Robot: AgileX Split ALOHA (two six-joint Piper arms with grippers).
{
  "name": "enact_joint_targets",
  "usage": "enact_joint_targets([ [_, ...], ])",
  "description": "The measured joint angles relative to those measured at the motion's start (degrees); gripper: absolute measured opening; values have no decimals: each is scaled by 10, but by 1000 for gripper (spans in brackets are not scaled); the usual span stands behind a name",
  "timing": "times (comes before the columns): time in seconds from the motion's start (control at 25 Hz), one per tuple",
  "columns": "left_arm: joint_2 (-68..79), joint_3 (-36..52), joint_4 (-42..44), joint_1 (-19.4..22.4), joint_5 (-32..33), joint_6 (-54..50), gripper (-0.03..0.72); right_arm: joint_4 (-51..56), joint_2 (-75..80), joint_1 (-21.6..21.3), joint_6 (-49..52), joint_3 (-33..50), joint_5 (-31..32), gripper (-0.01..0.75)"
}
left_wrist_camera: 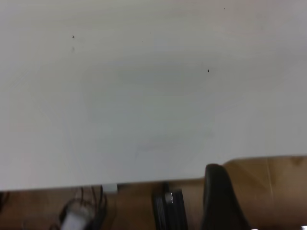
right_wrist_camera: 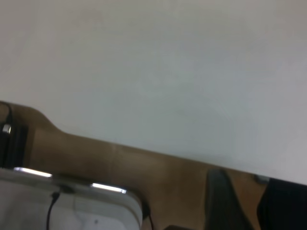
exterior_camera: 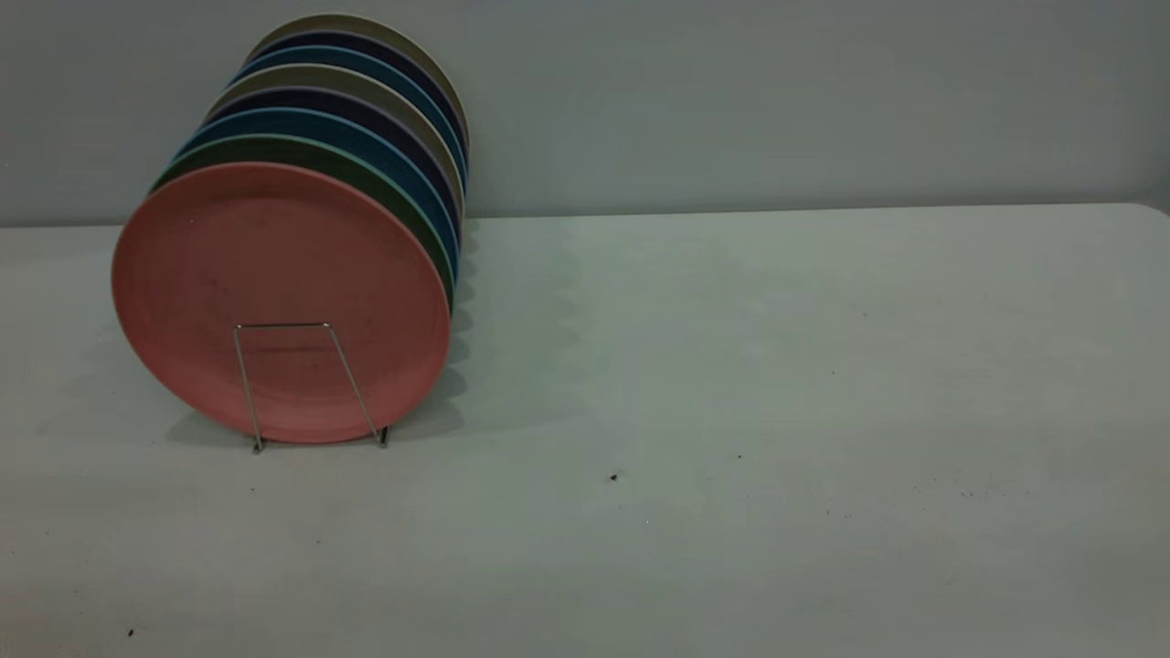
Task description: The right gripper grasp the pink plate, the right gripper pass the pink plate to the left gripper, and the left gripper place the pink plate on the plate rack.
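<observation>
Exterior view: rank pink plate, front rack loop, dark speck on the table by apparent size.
1. pink plate, by far the largest.
2. Front loop of the plate rack, shorter than the plate behind it.
3. dark speck, tiny.
No close calls.

Neither arm nor tool appears in exterior view. Left wrist view: one dark finger (left_wrist_camera: 218, 201) of the left tool shows at frame edge, held above the tabletop (left_wrist_camera: 144, 96) rim; jaw state not determinable. Right wrist view: similar dark finger (right_wrist_camera: 223, 201) of the right tool, likewise partial.
</observation>
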Motion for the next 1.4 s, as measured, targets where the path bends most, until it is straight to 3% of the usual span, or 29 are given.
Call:
enact_joint_targets([
  [0.28,-95,0,1,-3,3,5,474,7,-159,0,-15,28,-13,428],
  [0.48,-136,10,1,-28,2,14,474,8,-235,0,-16,32,-16,428],
  [1.4,-143,35,-39,-38,-13,-1,474,21,-248,0,-16,43,-37,428],
])
